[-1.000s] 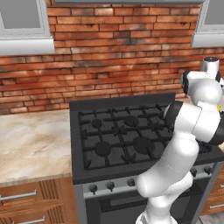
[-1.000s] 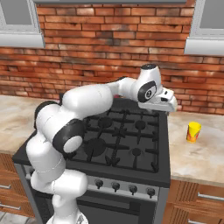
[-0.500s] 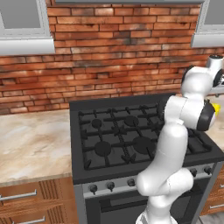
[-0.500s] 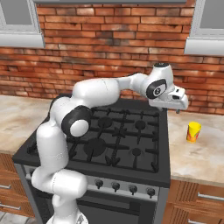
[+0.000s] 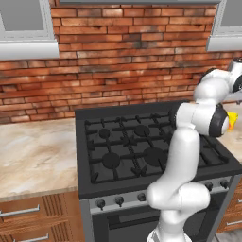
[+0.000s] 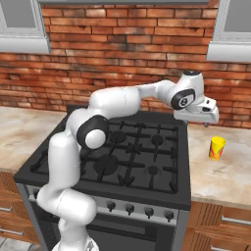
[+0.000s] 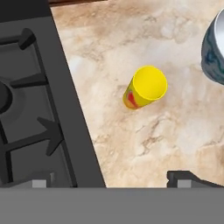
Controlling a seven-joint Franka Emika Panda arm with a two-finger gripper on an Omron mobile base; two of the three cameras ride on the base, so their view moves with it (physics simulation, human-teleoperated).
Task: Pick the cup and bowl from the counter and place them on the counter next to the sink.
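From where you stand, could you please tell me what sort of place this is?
A rendered home kitchen, it seems: a black stove with burner grates, a marbled counter over wooden cabinets, and a brick wall behind.

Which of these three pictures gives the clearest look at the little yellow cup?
The hand view. It looks down on the cup standing upright on the counter, showing its open mouth and reddish band, unobstructed. In the right base view the cup is small but whole, right of the stove. In the left base view just a yellow sliver peeks past the arm.
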